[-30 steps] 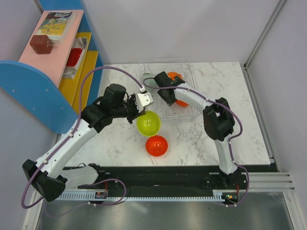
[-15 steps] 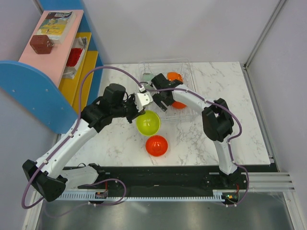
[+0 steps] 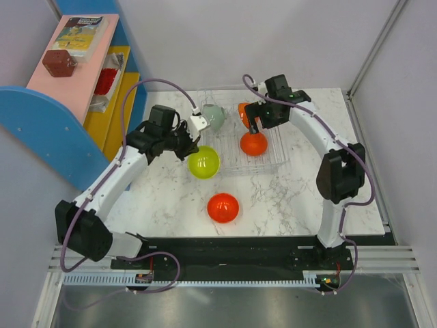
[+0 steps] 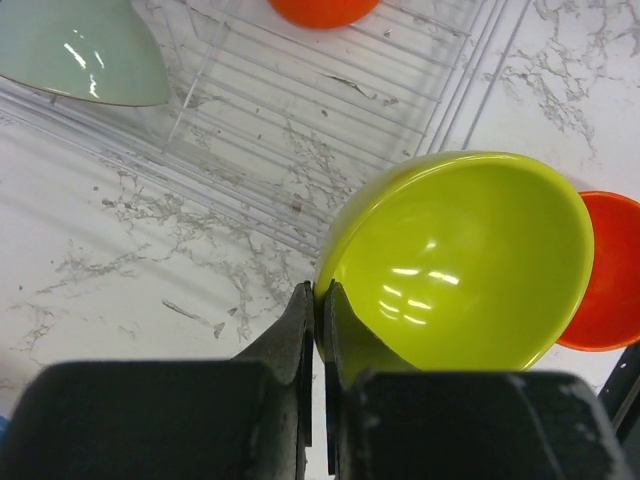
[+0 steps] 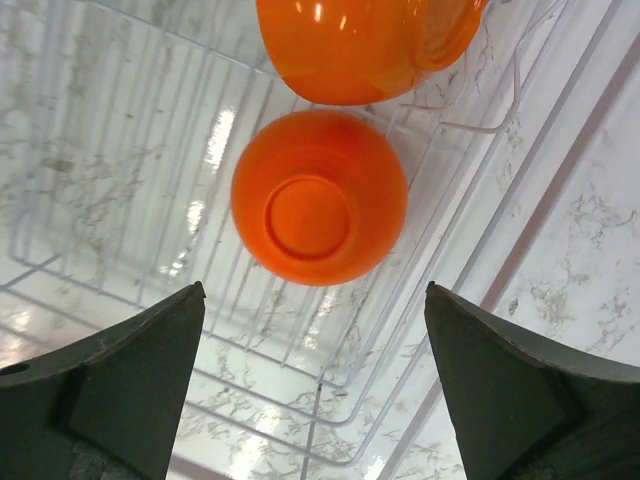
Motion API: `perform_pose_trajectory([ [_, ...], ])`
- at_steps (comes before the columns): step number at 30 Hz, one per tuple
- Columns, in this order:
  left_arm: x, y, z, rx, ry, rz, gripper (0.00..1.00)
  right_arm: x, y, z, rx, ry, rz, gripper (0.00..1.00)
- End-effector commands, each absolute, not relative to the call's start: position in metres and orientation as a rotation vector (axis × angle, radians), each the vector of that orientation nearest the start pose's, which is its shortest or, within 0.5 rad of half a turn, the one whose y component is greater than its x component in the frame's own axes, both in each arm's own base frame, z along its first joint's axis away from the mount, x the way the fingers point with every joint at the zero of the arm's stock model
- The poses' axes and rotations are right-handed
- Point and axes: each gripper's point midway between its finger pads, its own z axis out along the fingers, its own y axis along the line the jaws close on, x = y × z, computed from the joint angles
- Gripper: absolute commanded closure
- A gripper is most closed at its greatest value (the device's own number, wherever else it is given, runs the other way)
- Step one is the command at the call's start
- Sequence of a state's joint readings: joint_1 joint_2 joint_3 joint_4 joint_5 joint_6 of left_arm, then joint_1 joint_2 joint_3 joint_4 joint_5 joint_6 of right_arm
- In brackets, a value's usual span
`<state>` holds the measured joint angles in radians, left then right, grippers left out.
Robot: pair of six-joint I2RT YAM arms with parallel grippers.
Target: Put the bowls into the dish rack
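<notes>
My left gripper (image 3: 192, 152) is shut on the rim of a yellow-green bowl (image 3: 203, 163) and holds it at the near left corner of the wire dish rack (image 3: 229, 156). In the left wrist view the fingers (image 4: 300, 325) pinch the bowl's rim (image 4: 460, 260). The rack holds a pale green bowl (image 3: 213, 117) and two orange bowls (image 3: 253, 143) (image 3: 244, 109). My right gripper (image 3: 257, 117) is open and empty above the rack, over the upside-down orange bowl (image 5: 320, 195). A red-orange bowl (image 3: 223, 207) sits upright on the table.
A blue and yellow shelf unit (image 3: 48, 130) stands at the far left, beside the left arm. The marble table's right edge (image 3: 369, 171) runs past the right arm. The rack (image 4: 320, 110) shows bare wire between the bowls.
My right arm has raised and turned its gripper above the rack. The pale green bowl now shows in the rack. My left gripper has carried the yellow-green bowl closer to the rack.
</notes>
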<state>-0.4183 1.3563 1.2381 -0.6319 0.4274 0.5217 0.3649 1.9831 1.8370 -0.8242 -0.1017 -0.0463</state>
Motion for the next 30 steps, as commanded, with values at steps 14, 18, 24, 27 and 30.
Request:
perform_pose_trajectory([
  [14,0.387,-0.238,0.247,1.251,1.760,-0.502,0.98,0.337,0.271,0.252,-0.757,2.169,1.435,0.02],
  [18,0.388,-0.240,0.245,1.251,1.765,-0.512,0.98,0.329,0.275,0.252,-0.730,2.150,1.566,0.02],
  [24,0.387,-0.246,0.251,1.243,1.753,-0.553,0.98,0.333,0.279,0.236,-0.714,2.156,1.633,0.02],
  [27,0.383,-0.250,0.255,1.245,1.741,-0.590,0.98,0.336,0.281,0.228,-0.698,2.174,1.649,0.02],
  [30,0.378,-0.255,0.254,1.254,1.739,-0.614,0.98,0.339,0.283,0.227,-0.700,2.169,1.651,0.02],
])
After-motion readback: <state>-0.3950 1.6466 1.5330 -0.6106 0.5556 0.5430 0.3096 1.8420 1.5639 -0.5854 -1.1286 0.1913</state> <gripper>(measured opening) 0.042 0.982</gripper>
